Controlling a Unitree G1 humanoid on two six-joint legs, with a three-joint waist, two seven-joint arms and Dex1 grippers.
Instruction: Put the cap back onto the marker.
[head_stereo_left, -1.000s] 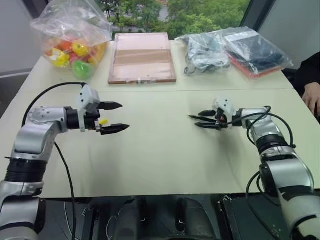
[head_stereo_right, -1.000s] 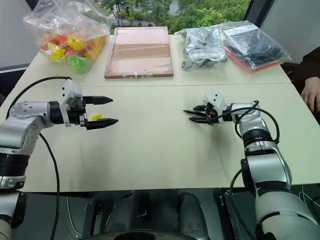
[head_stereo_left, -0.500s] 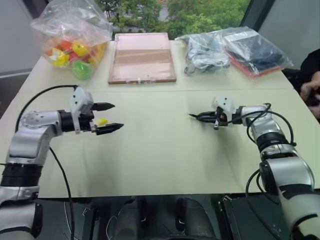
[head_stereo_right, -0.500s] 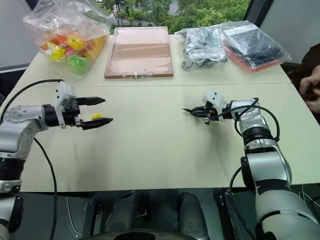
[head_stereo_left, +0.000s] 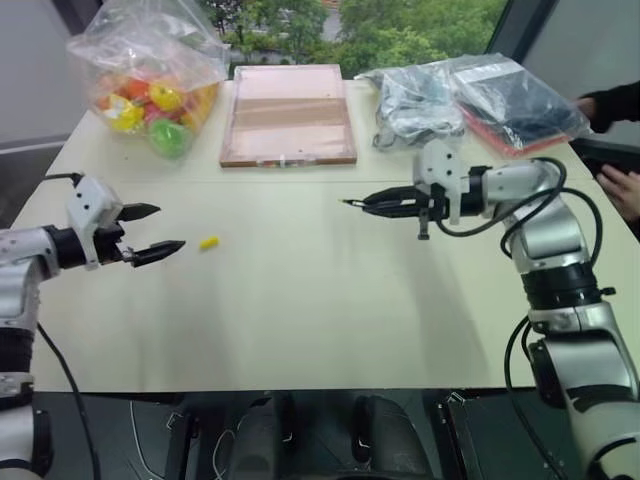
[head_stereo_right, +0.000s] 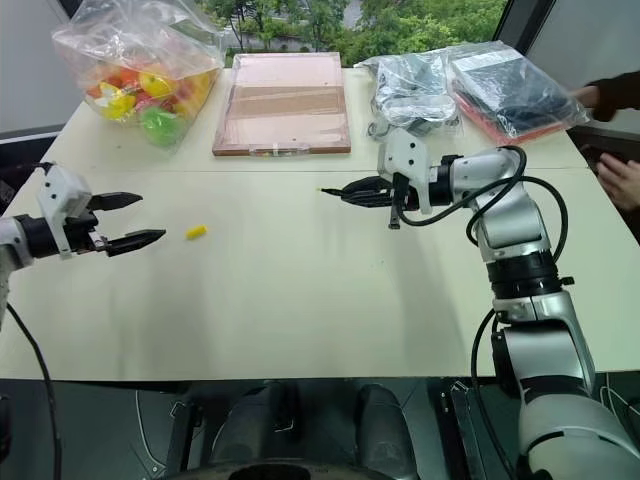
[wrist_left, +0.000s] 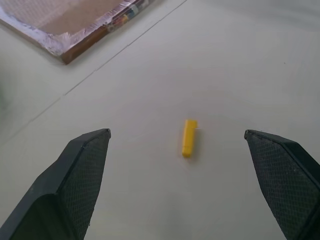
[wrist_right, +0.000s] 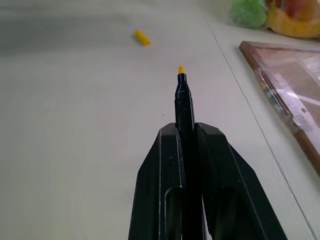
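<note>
1. The right gripper (head_stereo_left: 385, 203) has its jaws clamped on the marker (wrist_right: 184, 102), holding it above the table (head_stereo_left: 320, 310) with the yellow-tipped nib pointing toward the robot's left.
2. The cap (head_stereo_left: 209, 242) lies on its side on the bare table, well apart from the marker and just beyond the left gripper (head_stereo_left: 150, 232).
3. The left gripper's jaws stand wide apart and hold nothing; in the left wrist view the cap (wrist_left: 189, 137) sits between and ahead of the two fingertips (wrist_left: 90, 150), not touching either.
4. The step in hand appears to be picking up the cap, since capping cannot begin while it rests on the table.
5. To do it well, the left gripper should advance until the cap lies squarely between the pads, then lower close to the table before closing.
6. The cap is small and round, so it will likely roll or squirt out if pinched off-centre; gripping across its middle is safer.
7. The grip should leave the open end exposed and facing the nib; which end is open cannot be told here.
8. The right gripper would do best to keep the marker steady and level as a fixed target.
9. A bag of toy balls (head_stereo_left: 150, 70), a flat wooden box (head_stereo_left: 287, 115) and bagged items (head_stereo_left: 470, 95) sit at the far edge, clear of the work.
</note>
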